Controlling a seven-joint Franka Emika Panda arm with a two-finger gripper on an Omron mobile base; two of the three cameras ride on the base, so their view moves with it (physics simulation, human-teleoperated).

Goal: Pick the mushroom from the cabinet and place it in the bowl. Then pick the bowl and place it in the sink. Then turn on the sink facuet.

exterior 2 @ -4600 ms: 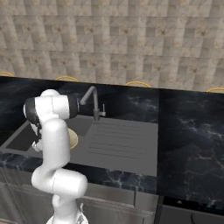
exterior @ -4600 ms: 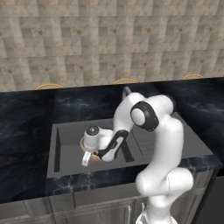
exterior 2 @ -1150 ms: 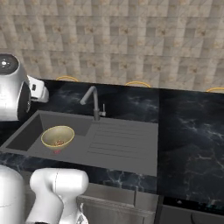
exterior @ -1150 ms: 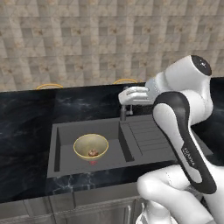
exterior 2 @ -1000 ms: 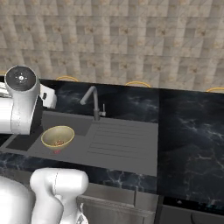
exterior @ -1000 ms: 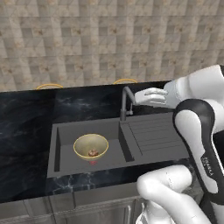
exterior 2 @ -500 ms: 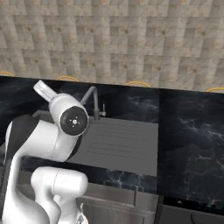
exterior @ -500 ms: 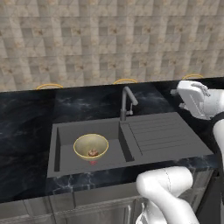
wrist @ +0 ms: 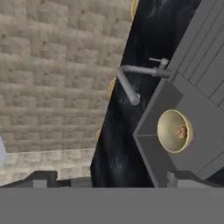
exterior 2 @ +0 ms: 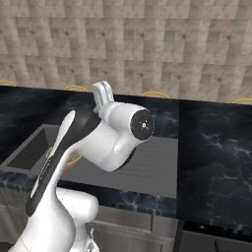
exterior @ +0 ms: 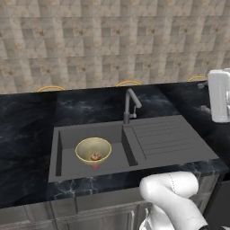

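The pale yellow bowl [exterior: 93, 149] stands in the left basin of the dark grey sink [exterior: 67, 134], and the speckled reddish-brown mushroom [exterior: 95, 157] lies inside it. The hand view shows the same bowl [wrist: 171, 130] and mushroom [wrist: 181, 132] from the side. The grey faucet [exterior: 130, 103] rises behind the basin with its spout over it; no water shows. My gripper [exterior: 203, 95] hangs open and empty in the air above the drainboard, well away from the faucet [wrist: 131, 81]. Its dark fingertips stand wide apart in the hand view, where the gripper [wrist: 113, 178] faces the sink. The cabinet is out of view.
The ribbed drainboard [exterior: 166, 139] joins the basin on the right. Black marble counter [exterior: 27, 117] surrounds the sink, with a stone-tile wall behind. Thin yellow round edges [exterior: 50, 88] show where counter meets wall. My arm's white bulk [exterior 2: 113, 138] covers most of the sink in the right base view.
The arm has swung right, carrying the open gripper from the bowl to above the drainboard. The bowl with the mushroom has stayed put in the basin.
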